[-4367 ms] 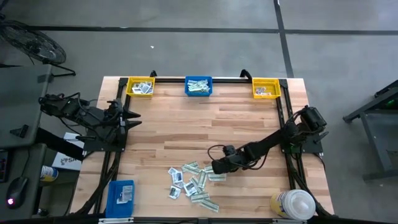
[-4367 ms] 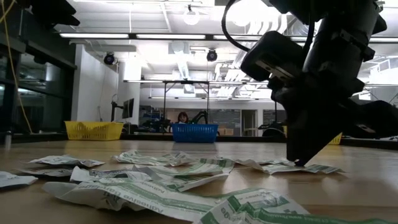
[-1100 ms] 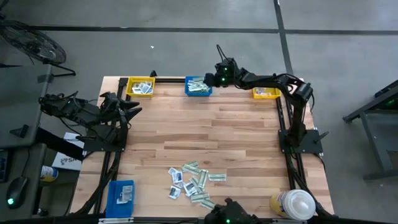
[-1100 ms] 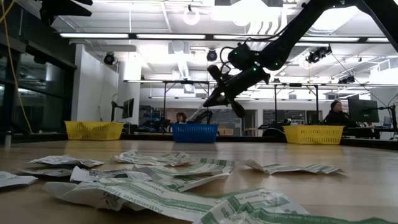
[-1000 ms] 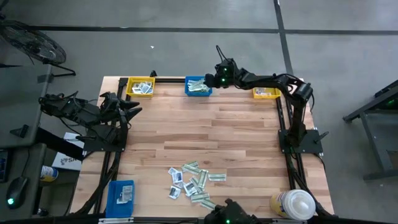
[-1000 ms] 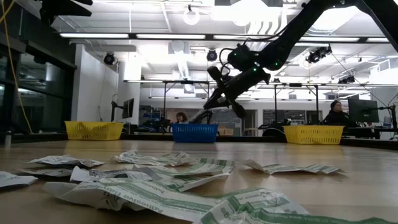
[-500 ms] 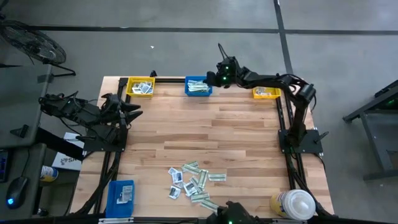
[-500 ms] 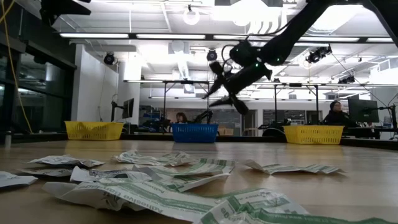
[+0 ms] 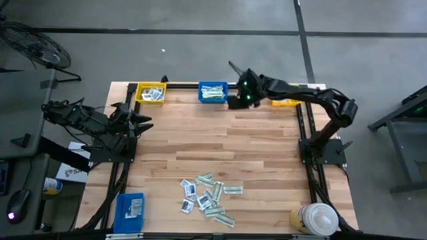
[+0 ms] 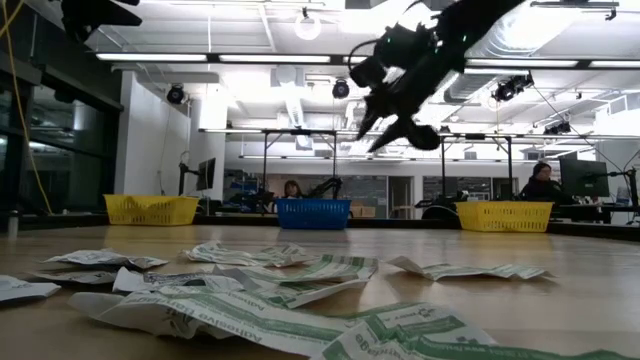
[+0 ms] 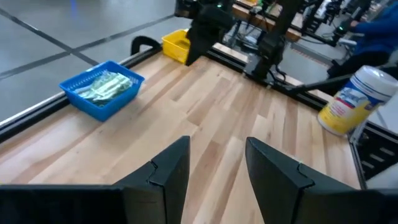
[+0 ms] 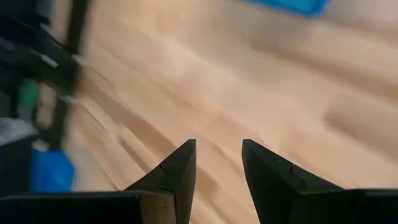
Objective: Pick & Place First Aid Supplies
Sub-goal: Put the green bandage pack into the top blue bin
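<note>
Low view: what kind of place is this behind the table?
Likely a robotics lab or workshop: an open hall with ceiling strip lights, a person at a monitor, and metal frame rigs beyond the blue bin.

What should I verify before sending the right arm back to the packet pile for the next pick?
1. Right gripper empty: ok, its fingers stand apart with nothing between them.
2. Right gripper clear of the blue bin: ok, it hangs just beside the bin, above the table's far edge.
3. Packets left to pick: ok, a loose pile lies near the table's near edge.
4. Path from bin to pile: ok, only bare wooden table between them.
5. Left gripper out of the way: ok, parked open at the left edge.
6. Which packet lies free of its neighbours: cannot tell, many overlap.
</note>
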